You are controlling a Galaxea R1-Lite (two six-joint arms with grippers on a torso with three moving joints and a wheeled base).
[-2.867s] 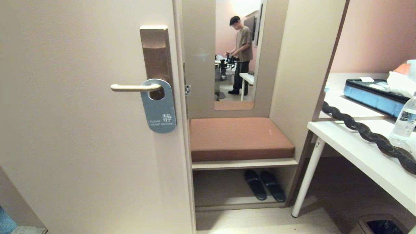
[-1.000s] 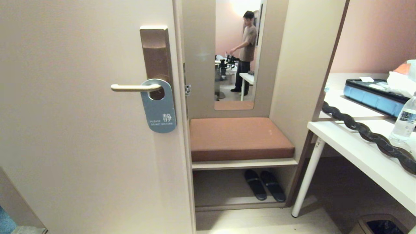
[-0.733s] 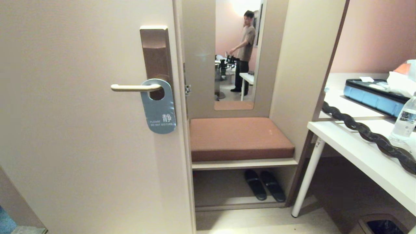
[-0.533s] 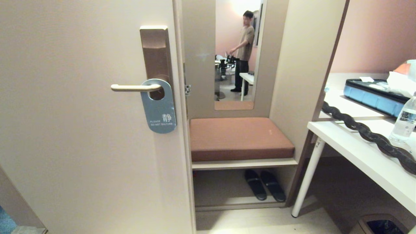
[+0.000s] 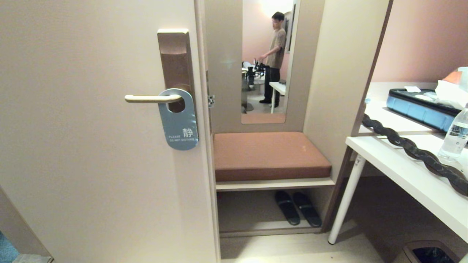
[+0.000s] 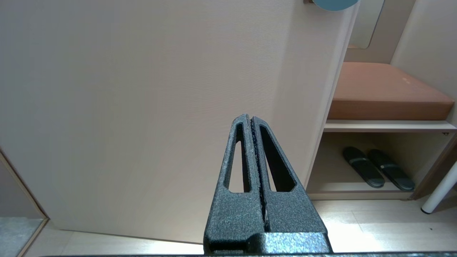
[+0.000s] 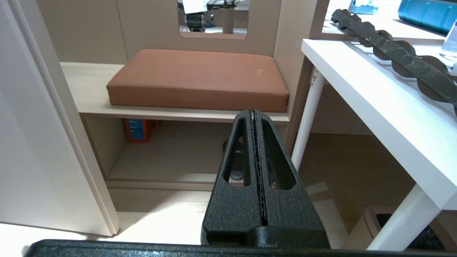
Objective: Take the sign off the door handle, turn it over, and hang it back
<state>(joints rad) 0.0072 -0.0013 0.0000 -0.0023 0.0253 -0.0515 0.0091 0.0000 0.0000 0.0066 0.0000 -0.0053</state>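
The plate point(image 5: 175, 58) behind the door handle point(image 5: 151, 98) looks like brushed bronze metal with a soft sheen, and the sign point(image 5: 179, 122) is smooth and matt (plastic or card, hard to tell). The cushion point(image 5: 268, 155) is smooth brown leatherette, the worktop point(image 5: 402, 171) smooth white, and both grippers' fingers point(image 6: 251, 157) point(image 7: 254, 153) are rough, pebbled black.

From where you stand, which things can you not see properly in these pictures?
- The sign: its back side, against the door, in the head view.
- Left wrist view: only the sign's bottom edge, cut by the frame.
- The bin: cut by the frame corner, head view.
- The slippers: behind the right hand, right wrist view.
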